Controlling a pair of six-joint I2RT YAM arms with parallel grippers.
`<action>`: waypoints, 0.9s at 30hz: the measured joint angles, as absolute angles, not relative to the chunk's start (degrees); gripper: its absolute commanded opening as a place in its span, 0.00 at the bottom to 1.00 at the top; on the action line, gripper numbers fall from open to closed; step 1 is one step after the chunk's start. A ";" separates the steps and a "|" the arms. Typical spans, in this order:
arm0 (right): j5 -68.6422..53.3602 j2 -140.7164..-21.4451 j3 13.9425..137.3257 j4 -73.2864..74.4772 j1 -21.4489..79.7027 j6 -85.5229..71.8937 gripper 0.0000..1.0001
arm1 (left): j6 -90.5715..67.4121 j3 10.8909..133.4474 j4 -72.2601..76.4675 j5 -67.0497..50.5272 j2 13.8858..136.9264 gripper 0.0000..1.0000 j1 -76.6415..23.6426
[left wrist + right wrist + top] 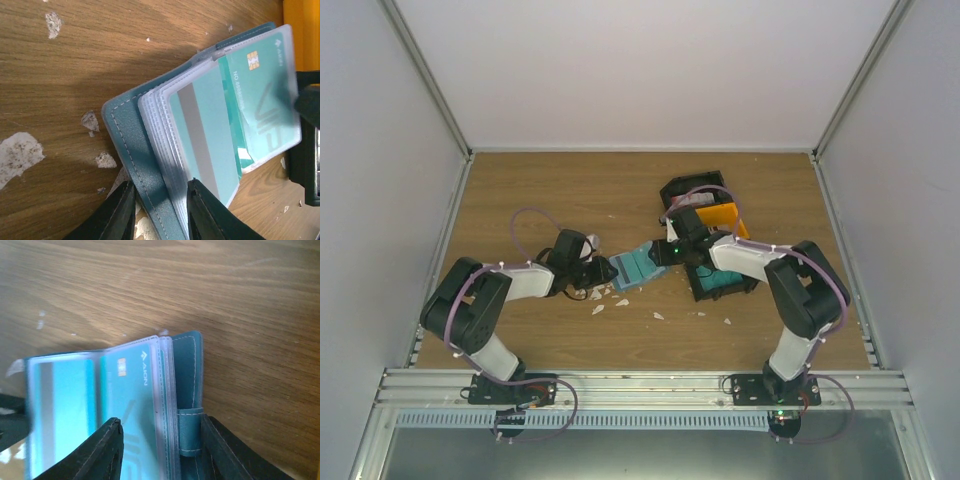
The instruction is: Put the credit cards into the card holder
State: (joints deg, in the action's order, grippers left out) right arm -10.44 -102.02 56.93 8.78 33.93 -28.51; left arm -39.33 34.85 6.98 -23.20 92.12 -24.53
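Two grippers share the open card holder (638, 265) mid-table. From above, my left gripper (603, 270) is closing on its left side and my right gripper (665, 252) is part open at its right. Left wrist: a teal card (205, 140) sits sleeved. Right wrist: likewise. Next, I judge, one hand must fetch another.

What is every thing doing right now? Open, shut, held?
card holder, open, pages fanned, not yet held at either end
credit cards, two showing, tucked inside
left gripper, jaws closing on card holder
right gripper, jaws part open around card holder
white scraps, lying scattered
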 measured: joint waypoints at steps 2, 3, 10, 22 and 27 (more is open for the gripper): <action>-11.84 -100.49 56.88 8.78 33.91 -28.27 0.43 | -39.31 35.07 6.94 -23.31 92.31 0.31 -24.49; -12.49 -99.90 56.88 8.71 33.91 -28.25 0.43 | -39.29 35.16 6.94 -23.35 92.42 0.31 -24.45; -17.80 -97.36 56.88 8.16 34.00 -27.83 0.43 | -38.94 35.70 7.33 -23.70 93.27 0.30 -24.38; -30.22 -97.67 54.61 3.33 34.44 -28.10 0.42 | -38.72 36.16 8.97 -25.10 94.63 0.28 -24.38; -33.74 -100.88 54.50 -0.10 34.87 -29.10 0.42 | -38.52 36.16 9.98 -26.13 95.22 0.28 -24.38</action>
